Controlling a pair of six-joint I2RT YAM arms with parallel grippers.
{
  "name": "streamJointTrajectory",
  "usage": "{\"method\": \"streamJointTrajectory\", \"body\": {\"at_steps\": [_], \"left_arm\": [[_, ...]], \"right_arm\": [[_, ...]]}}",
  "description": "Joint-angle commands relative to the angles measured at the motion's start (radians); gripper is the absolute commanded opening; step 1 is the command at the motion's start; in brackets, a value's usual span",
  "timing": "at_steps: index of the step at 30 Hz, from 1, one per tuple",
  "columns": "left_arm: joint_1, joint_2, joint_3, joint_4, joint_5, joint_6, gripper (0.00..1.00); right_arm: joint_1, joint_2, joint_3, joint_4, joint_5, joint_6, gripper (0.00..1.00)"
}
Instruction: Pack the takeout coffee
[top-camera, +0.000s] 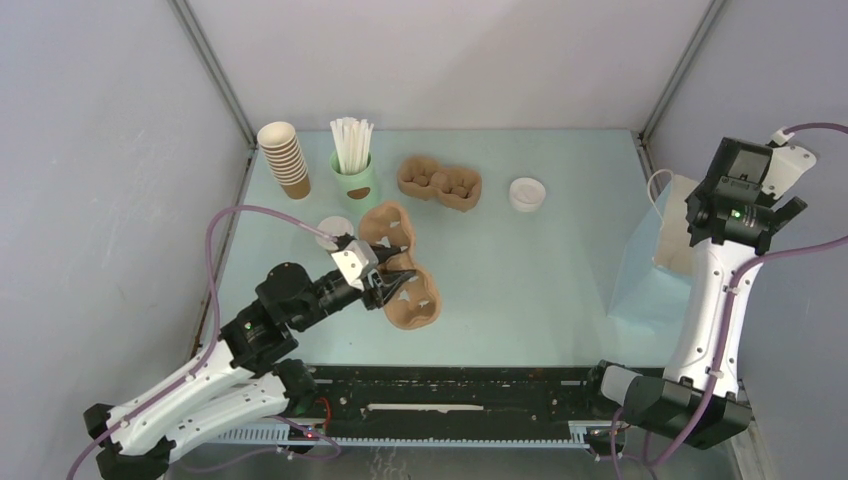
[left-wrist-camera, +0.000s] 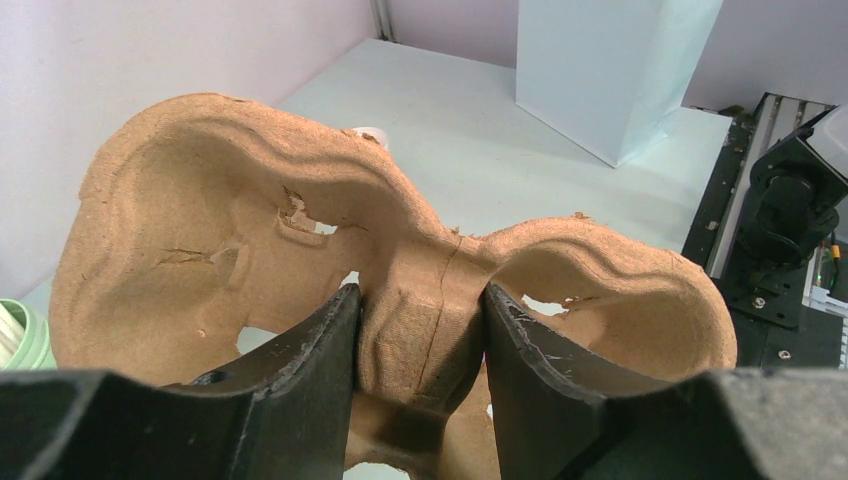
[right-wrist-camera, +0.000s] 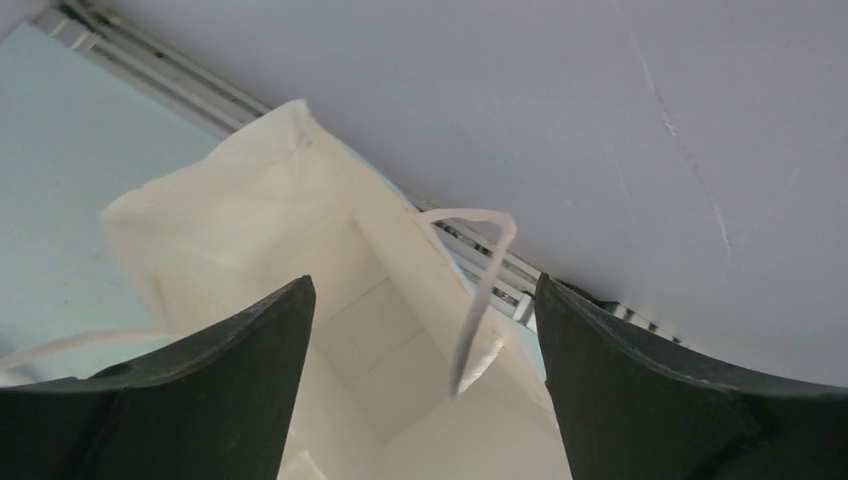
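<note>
Showing round white lid, takeout coffee (top-camera: 335, 227) beside carrier (top-camera: 388, 225)

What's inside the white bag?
Inside the white bag only bare walls and a folded bottom show, with one handle drooping in. The jaws of the right gripper hide its near corners.

Takeout coffee (top-camera: 332, 226) left of near carrier (top-camera: 418, 302); cup stack (top-camera: 284, 158), straws (top-camera: 352, 148) behind; bag (top-camera: 655, 255) right.

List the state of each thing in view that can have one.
left gripper, shut on the held carrier, at its middle ridge
held carrier, both slots empty
right gripper, open above the paper bag
paper bag, upright, mouth open
takeout coffee, upright, lid on
second carrier, lying free
loose lid, on no cup
</note>
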Motion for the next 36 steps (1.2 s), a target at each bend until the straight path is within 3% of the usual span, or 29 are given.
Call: {"method": "streamJointTrajectory", "body": {"at_steps": [1,6,9,10,13,16,21,28,31,36], "left_arm": [[0.003,0.012,0.0,0.039,0.026,-0.025,0.51],[0.003,0.009,0.004,0.028,0.005,-0.022,0.51],[0.002,0.002,0.015,0.017,-0.025,-0.021,0.51],[0.002,0.0,0.02,0.011,-0.04,-0.023,0.51],[0.003,-0.002,0.034,-0.003,-0.072,-0.022,0.51],[0.002,0.0,0.066,-0.043,-0.12,-0.027,0.5],[0.002,-0.034,0.088,-0.141,-0.16,-0.07,0.5],[0.002,-0.158,0.083,-0.197,-0.193,-0.246,0.5],[0.003,-0.198,0.106,-0.194,-0.188,-0.327,0.5],[0.002,-0.227,0.099,-0.169,-0.046,-0.315,0.5]], "right_arm": [[-0.022,-0.037,-0.037,0.044,0.102,0.034,0.83],[-0.056,-0.048,-0.089,0.145,0.016,-0.025,0.59],[-0.038,-0.051,-0.077,0.162,-0.037,-0.074,0.04],[-0.019,-0.068,-0.074,0.163,-0.049,-0.089,0.0],[0.057,-0.116,-0.066,0.163,-0.074,-0.15,0.0],[0.209,-0.153,0.005,0.068,-0.145,-0.145,0.0],[0.632,-0.147,0.072,-0.095,-0.317,-0.088,0.0],[1.15,0.032,0.051,-0.001,-0.551,-0.025,0.0],[1.242,0.118,0.036,0.112,-0.695,-0.009,0.0],[1.257,0.189,0.003,0.245,-0.932,-0.006,0.0]]}}
